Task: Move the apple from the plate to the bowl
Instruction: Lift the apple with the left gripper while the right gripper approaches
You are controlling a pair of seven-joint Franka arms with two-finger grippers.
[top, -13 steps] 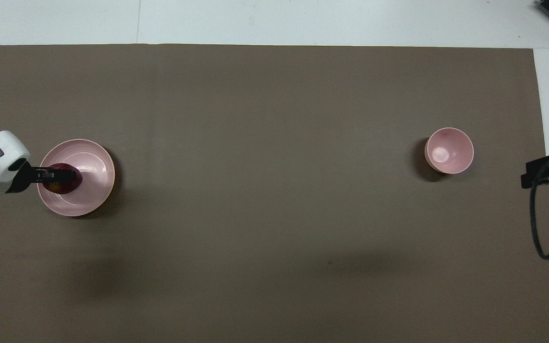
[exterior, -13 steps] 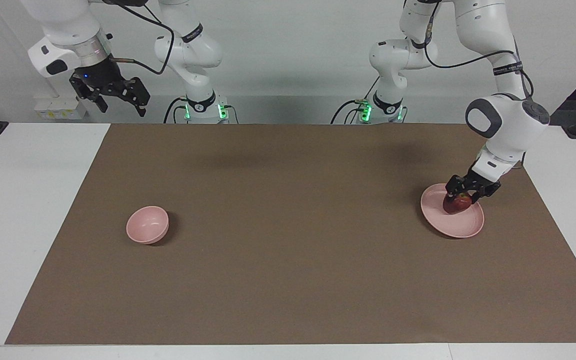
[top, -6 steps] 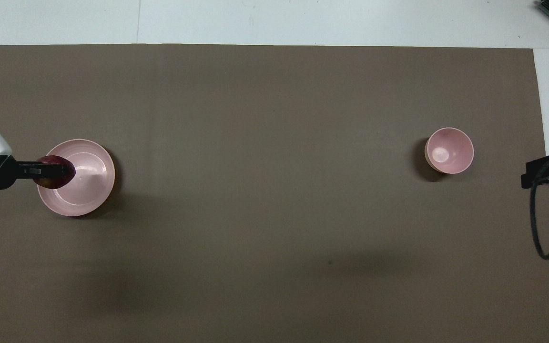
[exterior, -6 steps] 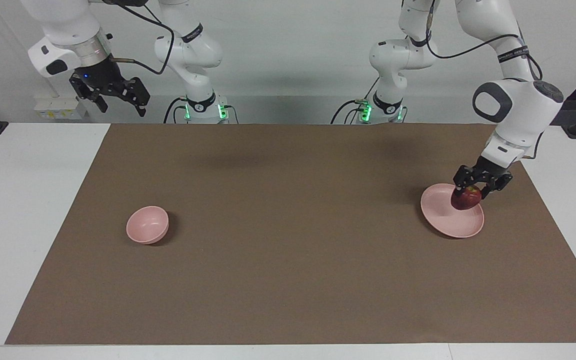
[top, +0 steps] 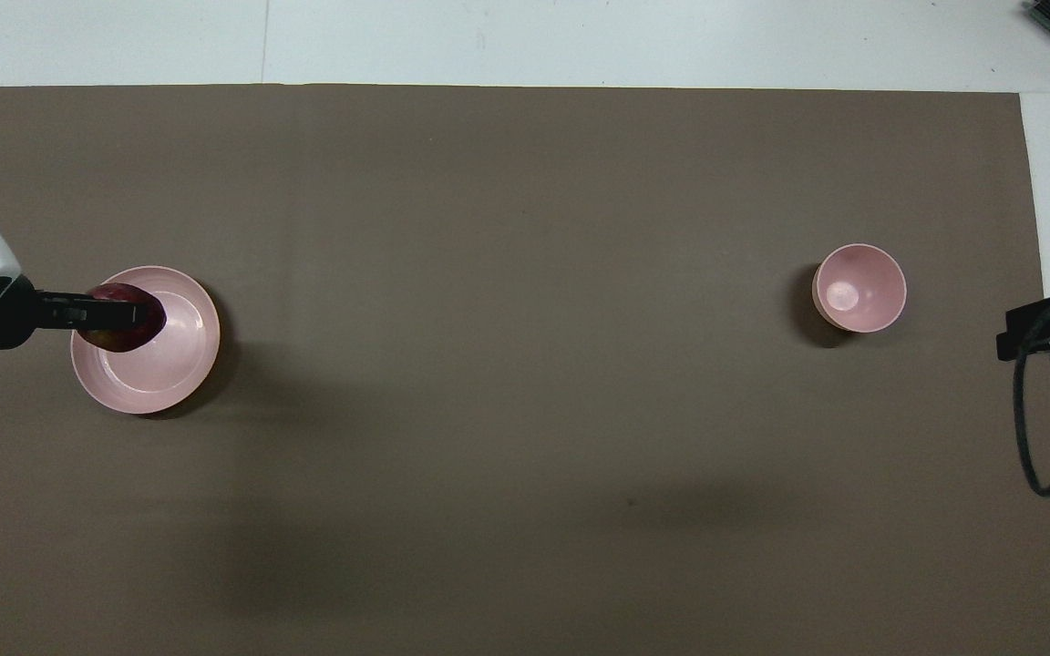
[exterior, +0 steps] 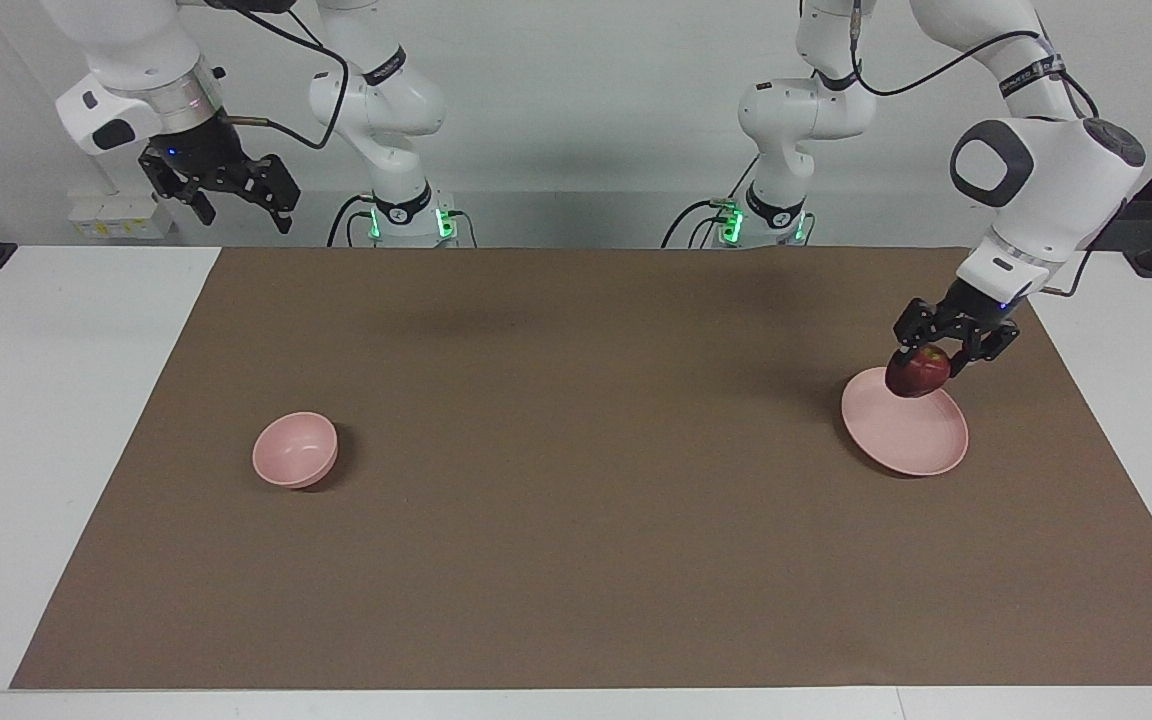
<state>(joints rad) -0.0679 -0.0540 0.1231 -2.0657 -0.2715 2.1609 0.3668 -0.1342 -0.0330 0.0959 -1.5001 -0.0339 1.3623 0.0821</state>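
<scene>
The apple (exterior: 917, 371) has come up off the plate (exterior: 911, 440) within the last second: it now hangs clear above the plate's rim at the side nearer the robots, clamped between the fingers of the left gripper (exterior: 936, 360). Lift step judged complete; carry to the bowl (exterior: 295, 450) not yet begun.

On the overhead view read as a clock face, the plate lies at nine o'clock and the bowl at three o'clock, well apart. The brown mat (exterior: 576, 520) between them carries nothing, so a straight crossing looks unobstructed. The right gripper (exterior: 221, 185) waits high over the table's side edge, fingers apart.
</scene>
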